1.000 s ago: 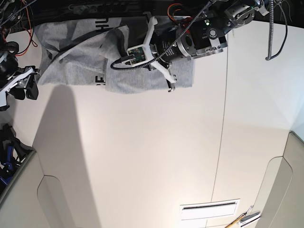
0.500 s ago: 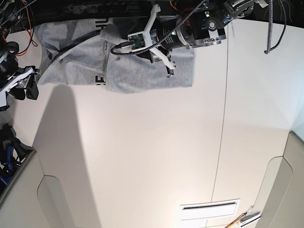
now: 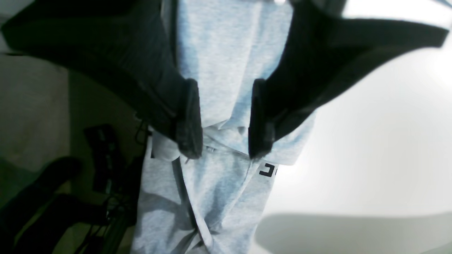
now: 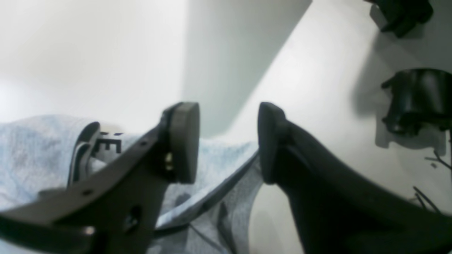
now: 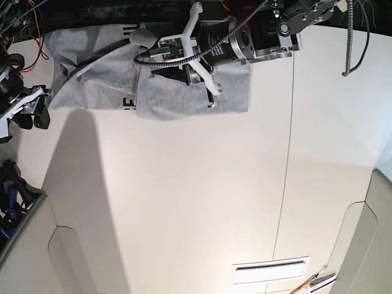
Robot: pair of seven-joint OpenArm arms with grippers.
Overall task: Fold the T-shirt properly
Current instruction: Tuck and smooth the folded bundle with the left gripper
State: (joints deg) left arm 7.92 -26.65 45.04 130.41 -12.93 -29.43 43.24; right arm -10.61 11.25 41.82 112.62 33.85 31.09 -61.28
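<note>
Where T-shirt [image 5: 98, 86] lies, white table [image 5: 202, 196].

A broad white worktop [image 5: 202, 184] is seen from overhead, divided by a thin seam [image 5: 286, 165] running its length. A wide grey shadow [image 5: 79, 184] is cast across it, left of the seam. Near the seam's lower end, a white slotted vent plate [image 5: 270, 269] is set, with a pencil-like tool [image 5: 311, 283] just beside it. Red and black cables [image 5: 30, 24] are gathered at the worktop's upper left corner.
</note>
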